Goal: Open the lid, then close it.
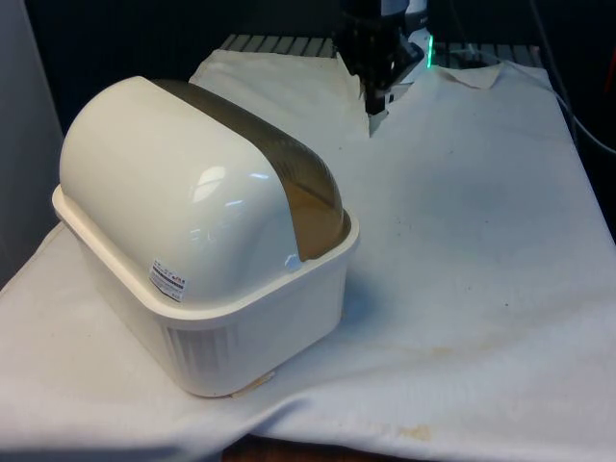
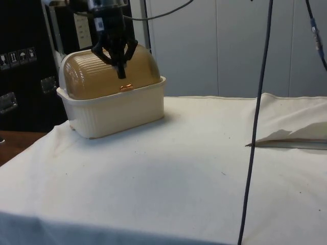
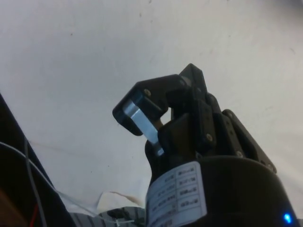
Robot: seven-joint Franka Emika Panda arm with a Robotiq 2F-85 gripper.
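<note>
Bread box (image 1: pixel 207 260), lid (image 2: pixel 110 71) closed, is seen toward the front view's left of the end effector (image 1: pixel 377 96), whose fingers are pressed together.

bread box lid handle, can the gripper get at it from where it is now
Probably yes. The gripper hangs in the air above the white cloth, and nothing stands between it and the small orange handle on the lid.

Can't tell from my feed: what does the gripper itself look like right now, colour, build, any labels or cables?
The gripper is black, built of angular jointed links held by small screws, and its fingers end in flat, pale metallic pads. A white label with dark printed lines sits on its rounded black body. In the side view the gripper hangs as a dark forked shape, with dark cables running off above it.
</note>
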